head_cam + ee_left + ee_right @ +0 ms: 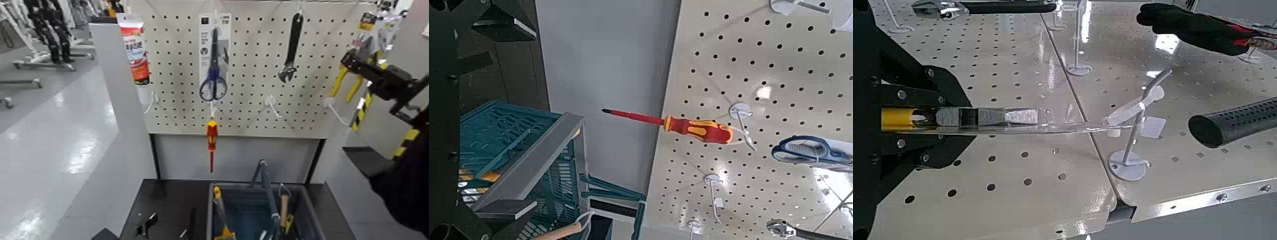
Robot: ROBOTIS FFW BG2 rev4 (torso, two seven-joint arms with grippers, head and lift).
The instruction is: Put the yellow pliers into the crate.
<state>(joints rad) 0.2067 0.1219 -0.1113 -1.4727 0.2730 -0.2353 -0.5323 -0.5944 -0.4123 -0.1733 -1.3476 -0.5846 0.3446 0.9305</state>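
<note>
The yellow pliers [345,79] are at the upper right of the pegboard, their printed card [367,25] above them. My right gripper [351,62] is shut on them. In the right wrist view the fingers [913,85] clamp the yellow handle [898,120] and the grey jaws [983,117] just off the board, and clear packaging [1078,126] reaches toward a peg hook [1130,150]. I cannot tell whether the card hangs on it. The crate [306,207] stands below the board with tools inside and its bail handle [263,182] raised; it also shows in the left wrist view [529,170]. My left gripper [148,225] waits low, left of the crate.
On the pegboard [255,83] hang blue-handled scissors [213,80], a black wrench [292,48], a red-and-yellow screwdriver [211,140] and a red-and-white tube [135,48]. Empty white hooks [332,105] stick out. A yellow-and-black striped edge [364,108] is to the right.
</note>
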